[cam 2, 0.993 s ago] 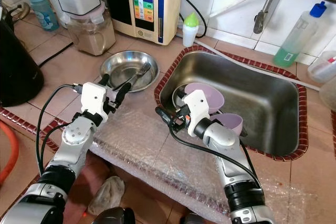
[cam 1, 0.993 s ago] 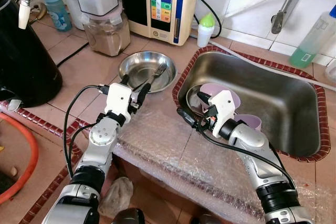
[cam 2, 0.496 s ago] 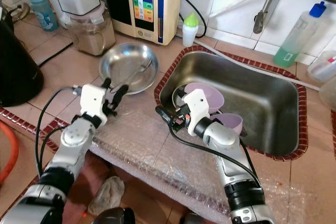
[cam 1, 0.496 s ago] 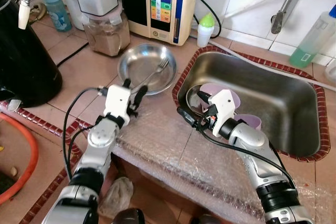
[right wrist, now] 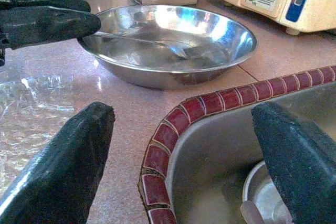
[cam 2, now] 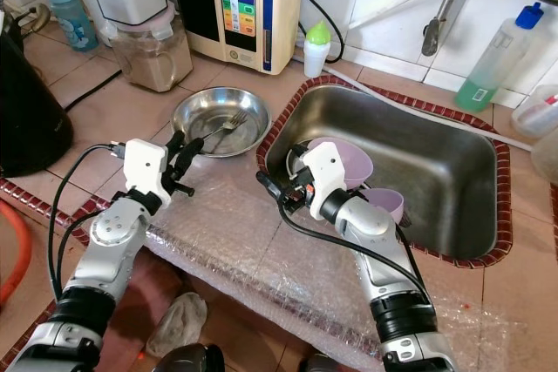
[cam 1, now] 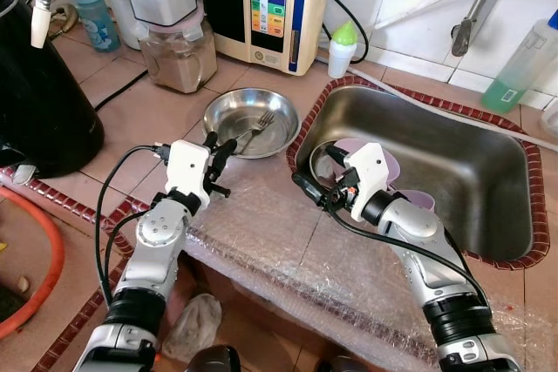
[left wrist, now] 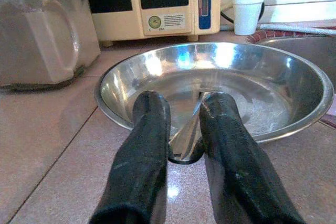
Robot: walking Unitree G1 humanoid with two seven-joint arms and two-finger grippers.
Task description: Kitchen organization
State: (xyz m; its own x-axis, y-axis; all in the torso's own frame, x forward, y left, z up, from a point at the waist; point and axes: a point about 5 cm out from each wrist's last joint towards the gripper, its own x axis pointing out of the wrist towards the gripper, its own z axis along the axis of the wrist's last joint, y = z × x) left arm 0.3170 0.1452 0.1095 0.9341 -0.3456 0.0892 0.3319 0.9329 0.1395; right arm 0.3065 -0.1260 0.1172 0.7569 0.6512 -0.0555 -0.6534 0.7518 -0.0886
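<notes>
Two fingers of the left gripper (left wrist: 184, 145) pinch the fork (cam 1: 253, 129) handle at the steel bowl's (cam 1: 228, 107) rim; lifting it looks next. Right gripper (right wrist: 184, 145) hovers spread wide, empty, over the sink (cam 1: 488, 172) edge.

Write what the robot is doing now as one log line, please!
left gripper: shut on fork handle | fork tines in steel bowl | right gripper: open at sink rim

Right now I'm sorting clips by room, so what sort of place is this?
Most likely a home kitchen counter: a steel sink set into the tiled counter, a steel bowl holding a fork, and a blender against the wall.
</notes>
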